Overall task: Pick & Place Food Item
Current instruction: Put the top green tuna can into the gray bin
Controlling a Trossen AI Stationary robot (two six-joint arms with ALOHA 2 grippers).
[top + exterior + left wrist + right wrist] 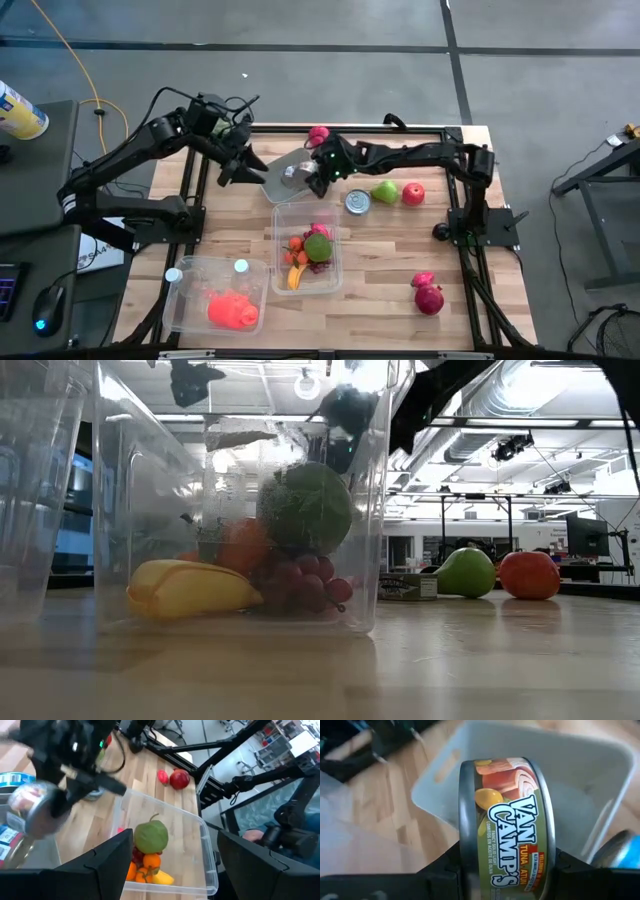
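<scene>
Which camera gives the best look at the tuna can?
The right wrist view: the tuna can fills it, label readable, in the right gripper. High view shows it small; left wrist blurred; low view not clearly.

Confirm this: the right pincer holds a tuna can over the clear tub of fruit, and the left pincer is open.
Not quite. In the high view the right pincer holds the tuna can over the grey bin, not the clear tub of fruit. The left pincer is open.

Van Camp's tuna can (507, 827), round, green-labelled, tipped on edge, gripped by the right gripper (505, 870) above a white tub (580, 780) near the surface's far edge
</scene>
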